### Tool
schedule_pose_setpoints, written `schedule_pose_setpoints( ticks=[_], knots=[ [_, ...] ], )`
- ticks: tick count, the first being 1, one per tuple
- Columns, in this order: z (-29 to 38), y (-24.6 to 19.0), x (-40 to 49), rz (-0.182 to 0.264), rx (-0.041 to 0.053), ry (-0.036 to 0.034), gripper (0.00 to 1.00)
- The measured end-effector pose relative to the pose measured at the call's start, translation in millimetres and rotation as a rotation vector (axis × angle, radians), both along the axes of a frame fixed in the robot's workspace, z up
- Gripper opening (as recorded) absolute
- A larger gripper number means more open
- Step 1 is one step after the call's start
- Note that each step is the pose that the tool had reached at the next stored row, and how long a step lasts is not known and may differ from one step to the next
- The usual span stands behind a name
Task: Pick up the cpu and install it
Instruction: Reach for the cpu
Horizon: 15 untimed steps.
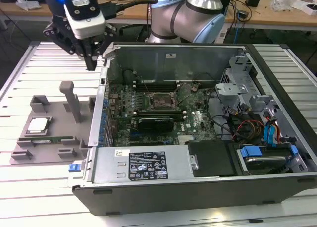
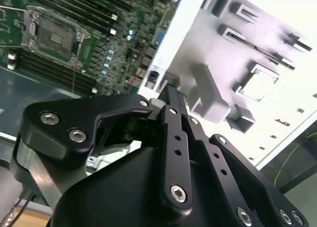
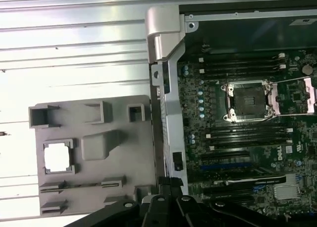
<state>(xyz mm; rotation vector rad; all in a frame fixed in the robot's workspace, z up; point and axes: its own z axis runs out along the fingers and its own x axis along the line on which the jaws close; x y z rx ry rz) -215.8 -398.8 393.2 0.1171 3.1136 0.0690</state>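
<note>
Cpu [image 1: 38,125] in grey tray [image 1: 57,113], closed tool [image 1: 91,63] apart

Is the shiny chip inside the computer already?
No, in the exterior view the cpu lies on the grey tray outside the computer case, and the socket is empty.

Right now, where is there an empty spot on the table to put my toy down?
The bare table slats in front of the grey holder, at the exterior view's lower left, are free, and the strip behind it too, though the gripper hangs there. Crowded: the holder with the cpu, and the computer case.
</note>
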Motion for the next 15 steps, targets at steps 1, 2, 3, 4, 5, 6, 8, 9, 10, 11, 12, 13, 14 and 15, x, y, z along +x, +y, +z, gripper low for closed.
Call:
schedule_pose_setpoints(
  ticks=[1,2,3,4,5,6,8,9,10,11,12,13,14,15],
  knots=[
    [0.0,0.0,-2.7,0.000,-0.0001,0.0000,0.11],
    [0.1,0.0,-6.7,0.000,-0.0001,0.0000,0.11],
    [0.0,0.0,-12.9,0.000,-0.0001,0.0000,0.11],
    [0.0,0.0,-16.8,0.000,-0.0001,0.0000,0.11],
    [0.0,0.0,-22.3,0.000,-0.0001,-0.0001,0.11],
    [0.0,0.0,-26.7,0.000,-0.0001,0.0000,0.11],
    [0.0,0.0,-32.8,0.000,-0.0001,0.0000,0.11],
    [0.0,0.0,-35.3,0.000,-0.0001,0.0001,0.11],
    [0.0,0.0,-38.4,0.000,-0.0001,0.0000,0.11],
    [0.0,0.0,-41.8,0.000,-0.0001,0.0000,0.11],
    [0.0,0.0,-46.1,0.000,-0.0001,0.0000,0.11],
    [0.0,0.0,-48.4,0.000,0.0000,0.0000,0.11],
    [0.0,0.0,-50.6,0.000,-0.0001,0.0000,0.11],
    [0.0,0.0,-54.3,0.000,-0.0001,0.0000,0.11]
  ],
)
